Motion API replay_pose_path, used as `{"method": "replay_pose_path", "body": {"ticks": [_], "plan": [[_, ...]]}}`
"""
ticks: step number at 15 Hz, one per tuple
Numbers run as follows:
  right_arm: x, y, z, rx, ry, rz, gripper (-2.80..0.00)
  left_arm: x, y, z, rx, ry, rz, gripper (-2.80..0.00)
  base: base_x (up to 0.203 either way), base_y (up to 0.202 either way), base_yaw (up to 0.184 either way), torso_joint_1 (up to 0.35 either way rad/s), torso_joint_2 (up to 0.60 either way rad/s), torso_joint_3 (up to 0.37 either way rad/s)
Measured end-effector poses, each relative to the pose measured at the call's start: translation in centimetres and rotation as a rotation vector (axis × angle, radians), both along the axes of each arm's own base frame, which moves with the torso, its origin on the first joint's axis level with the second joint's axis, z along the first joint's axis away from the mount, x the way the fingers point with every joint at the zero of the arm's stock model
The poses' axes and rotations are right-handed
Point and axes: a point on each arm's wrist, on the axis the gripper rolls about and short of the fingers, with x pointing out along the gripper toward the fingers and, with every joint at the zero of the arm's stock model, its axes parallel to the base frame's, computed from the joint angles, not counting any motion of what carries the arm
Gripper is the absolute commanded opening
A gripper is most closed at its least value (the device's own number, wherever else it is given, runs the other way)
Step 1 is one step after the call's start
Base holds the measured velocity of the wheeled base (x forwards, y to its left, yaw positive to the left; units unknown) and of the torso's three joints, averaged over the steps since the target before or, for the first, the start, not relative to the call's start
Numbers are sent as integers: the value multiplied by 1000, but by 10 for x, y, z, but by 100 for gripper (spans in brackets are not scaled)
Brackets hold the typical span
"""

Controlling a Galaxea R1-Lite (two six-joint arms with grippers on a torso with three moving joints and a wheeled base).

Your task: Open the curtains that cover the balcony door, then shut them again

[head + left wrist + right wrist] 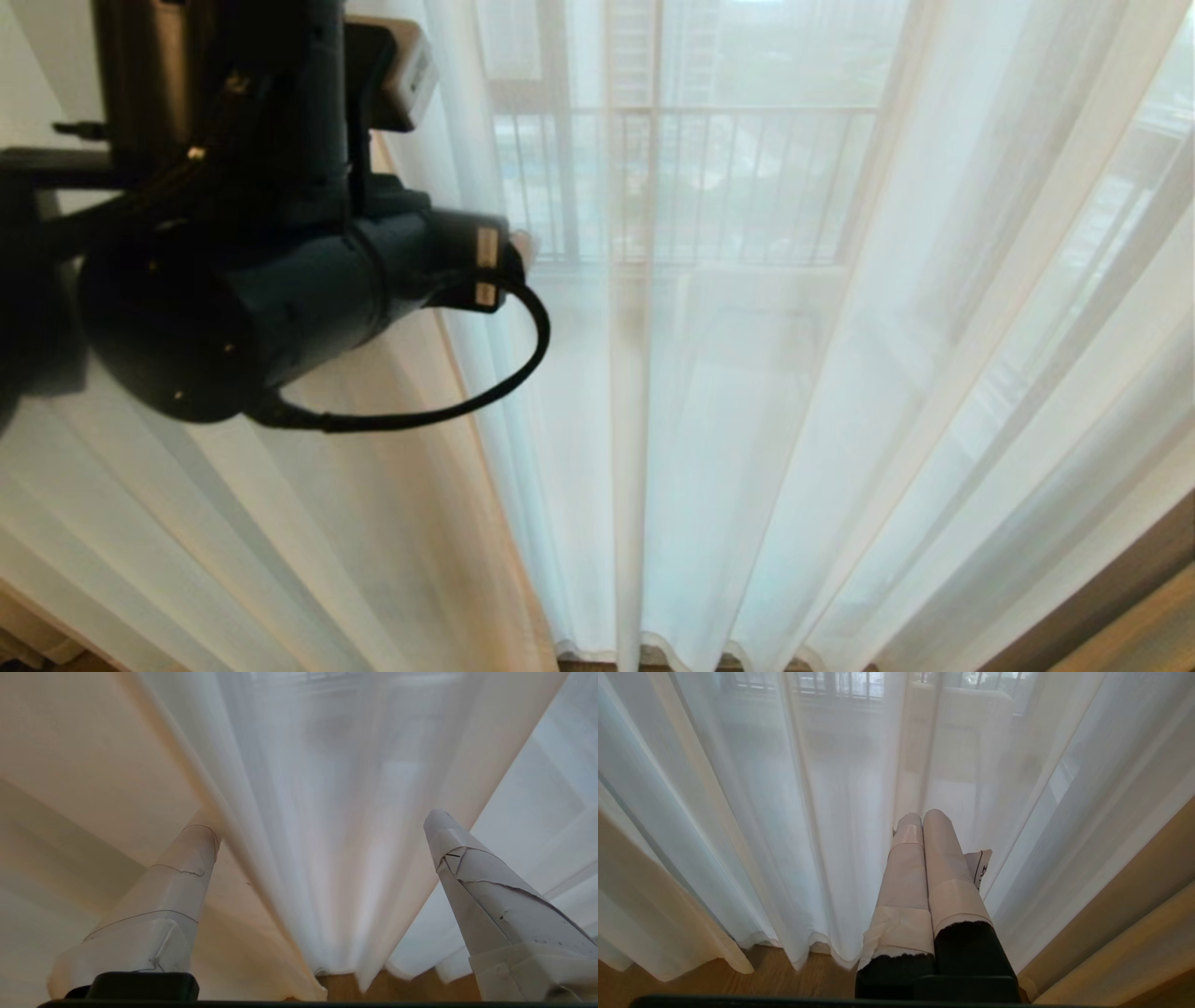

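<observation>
**Left wrist view: left hand released in front of the closed curtains**

Left wrist view is showing the left hand (322, 826) with its two taped white fingers (173, 896) spread wide and gripping nothing. A bunched pleat of the curtains (308, 812) is hanging in the gap between them; I cannot tell whether the cloth is touching either finger. Below the fingers, the wavy hem is ending just above a strip of wooden floor (411, 989). To one side of the pleat, a warmer beige drape (93, 765) is filling the picture.

Head view is showing the left arm (233, 280) raised high at upper left, its dark body and looping black cable (523, 364) hiding most of the hand; only a pale fingertip is peeking out beside the wrist, close to the sheer fabric. The curtains (747, 373) are hanging drawn together across the whole view, hems reaching the floor. Through them the balcony door (635, 140) is showing faintly as pale vertical frame lines, with a barred railing (691, 187) beyond.

Right wrist view is showing the right hand (922, 819) low down, its two taped fingers (943, 858) pressed together, clenched on nothing, pointing at the curtains (784, 812) near their hem. A beige drape (1125, 914) is hanging at the edge on that side, above the wooden floor (784, 980).
</observation>
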Motion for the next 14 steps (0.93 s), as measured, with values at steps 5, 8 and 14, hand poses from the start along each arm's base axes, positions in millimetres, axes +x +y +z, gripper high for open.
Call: {"method": "replay_pose_path", "body": {"ticks": [5,8,14], "plan": [[0,0,0,0,0,0,-280,-17,44,-35,77,70,80,0,0,0,0,0,0,0],[0,0,0,0,0,-1,-280,-20,76,-47,86,97,160,0,0,0,0,0,0,0],[0,0,0,0,0,-1,-280,-41,125,-64,55,118,91,-280,0,0,0,0,0,0]]}}
